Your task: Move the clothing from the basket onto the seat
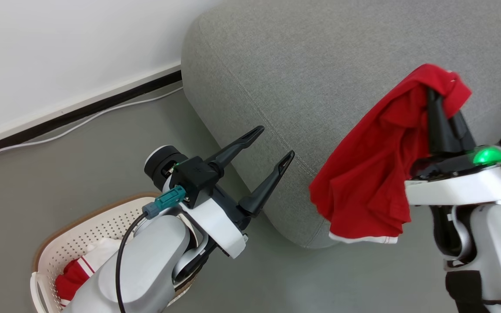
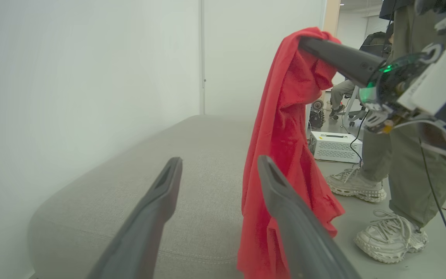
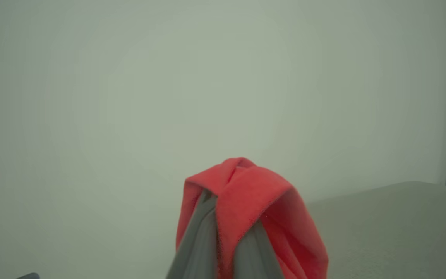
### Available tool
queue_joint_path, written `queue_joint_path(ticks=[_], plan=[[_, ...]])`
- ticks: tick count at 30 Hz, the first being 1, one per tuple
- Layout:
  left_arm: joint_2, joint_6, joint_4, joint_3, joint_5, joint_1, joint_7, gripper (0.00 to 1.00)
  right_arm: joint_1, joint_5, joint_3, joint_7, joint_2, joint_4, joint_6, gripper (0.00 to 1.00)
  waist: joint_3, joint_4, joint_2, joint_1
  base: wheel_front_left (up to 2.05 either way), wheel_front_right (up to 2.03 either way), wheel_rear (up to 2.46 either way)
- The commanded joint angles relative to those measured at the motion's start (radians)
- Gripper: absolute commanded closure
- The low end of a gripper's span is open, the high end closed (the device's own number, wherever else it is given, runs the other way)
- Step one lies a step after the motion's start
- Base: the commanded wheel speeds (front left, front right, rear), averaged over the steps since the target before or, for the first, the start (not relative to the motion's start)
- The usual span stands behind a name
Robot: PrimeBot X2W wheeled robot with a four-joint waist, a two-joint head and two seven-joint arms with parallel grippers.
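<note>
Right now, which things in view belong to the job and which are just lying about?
Job: red garment held by the right gripper, jaws shut; second garment in the basket; seat; open left gripper.
Lying about: white cable; white box; person's shoes.

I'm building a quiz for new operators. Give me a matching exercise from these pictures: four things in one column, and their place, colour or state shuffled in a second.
Column one:
1. left pincer
2. right pincer
3. basket
4. seat

Column two:
a. on the floor, red-and-white clothing inside
b. grey upholstery
c. open, holding nothing
d. shut on a hanging red garment

Pairs: 1-c, 2-d, 3-a, 4-b.
</note>
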Motion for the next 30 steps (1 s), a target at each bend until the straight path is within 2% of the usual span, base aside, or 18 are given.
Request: queue_joint_path(ticks=[1,8,15,21,23,30], plan=[[0.018,-0.001,-0.022,0.03,-0.002,-0.036,-0.006,0.0,-0.008,-0.013,0.001,-0.006,0.0,-0.043,0.003,1.0,0.007,-0.002,-0.0001,0.0,0.0,0.0,0.0],[0.033,-0.001,-0.013,-0.008,-0.013,-0.037,-0.006,0.0,-0.083,-0.031,-0.103,-0.006,-0.051,-0.057,0.003,1.0,0.059,-0.005,-0.0001,0.0,0.0,0.0,0.0],[0.086,-0.001,-0.025,-0.021,-0.012,-0.039,-0.006,0.0,-0.237,-0.04,-0.119,-0.006,-0.087,0.02,0.003,1.0,0.151,-0.006,-0.0001,0.0,0.0,0.0,0.0],[0.132,-0.001,-0.071,-0.062,-0.002,-0.09,-0.006,0.0,-0.375,-0.056,-0.202,-0.006,-0.116,0.087,0.003,1.0,0.265,0.054,-0.0001,0.0,0.0,0.0,0.0],[0.137,-0.001,-0.076,-0.066,-0.002,-0.1,-0.006,0.0,-0.393,-0.072,-0.209,-0.006,-0.126,0.095,0.003,1.0,0.282,0.063,-0.0001,0.0,0.0,0.0,0.0],[0.159,-0.001,-0.119,-0.094,0.0,-0.172,-0.006,0.0,-0.552,-0.148,-0.342,-0.006,-0.176,0.175,0.003,1.0,0.389,0.121,-0.0001,0.0,0.0,0.0,0.0]])
